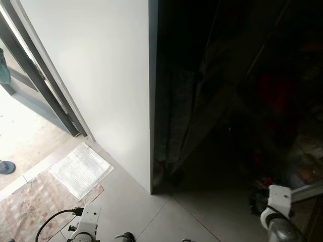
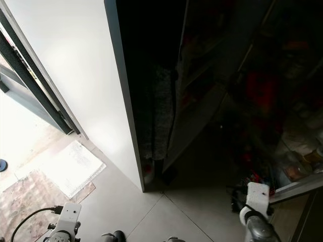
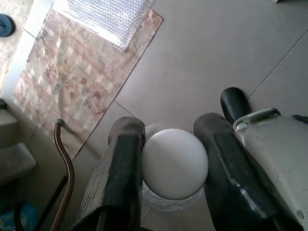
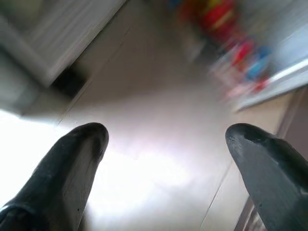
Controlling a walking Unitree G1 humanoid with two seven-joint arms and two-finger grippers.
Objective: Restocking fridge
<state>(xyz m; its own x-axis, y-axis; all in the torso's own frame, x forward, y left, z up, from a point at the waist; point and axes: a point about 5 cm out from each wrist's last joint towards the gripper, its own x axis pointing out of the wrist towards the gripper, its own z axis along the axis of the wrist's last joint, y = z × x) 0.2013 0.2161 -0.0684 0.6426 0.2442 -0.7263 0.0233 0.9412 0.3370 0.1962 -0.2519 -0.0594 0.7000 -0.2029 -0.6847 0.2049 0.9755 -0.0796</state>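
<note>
In the left wrist view my left gripper (image 3: 174, 144) is shut on a clear jar with a white ribbed lid (image 3: 174, 164), held low over the tiled floor. My left arm (image 1: 87, 223) shows at the bottom left of the head view. My right gripper (image 4: 166, 139) stands open over the floor with nothing between its fingers; its arm (image 1: 276, 212) sits at the lower right. Ahead stands the white fridge door (image 1: 106, 75), open, with the dark fridge interior (image 1: 237, 101) beside it. Reddish items inside are too dark to name.
A silver bubble-wrap sheet (image 1: 81, 170) lies on a patterned mat (image 1: 35, 201) at the left. A dark-framed glass door (image 1: 35, 75) stands at the far left. Colourful blurred packages (image 4: 231, 43) and a low shelf edge (image 1: 310, 190) lie to the right. Grey tiled floor (image 1: 192, 217) lies ahead.
</note>
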